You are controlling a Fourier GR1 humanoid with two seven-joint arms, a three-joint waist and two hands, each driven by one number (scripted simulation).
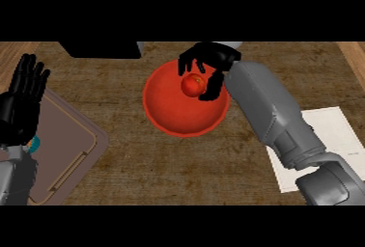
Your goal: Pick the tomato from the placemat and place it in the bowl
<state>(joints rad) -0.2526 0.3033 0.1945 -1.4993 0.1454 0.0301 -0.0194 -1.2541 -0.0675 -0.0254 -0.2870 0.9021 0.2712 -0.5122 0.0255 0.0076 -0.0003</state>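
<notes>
The tomato (192, 85) sits between the curled fingers and thumb of my right hand (208, 60), over the red bowl (182, 116) near the counter's (178, 169) middle. The white placemat (335, 130) lies by the right edge. My left hand (21, 99) rests open, fingers up, at the left edge.

Glossy tomato (192, 85), matt bowl (178, 116), rough wooden counter (178, 164).
</notes>
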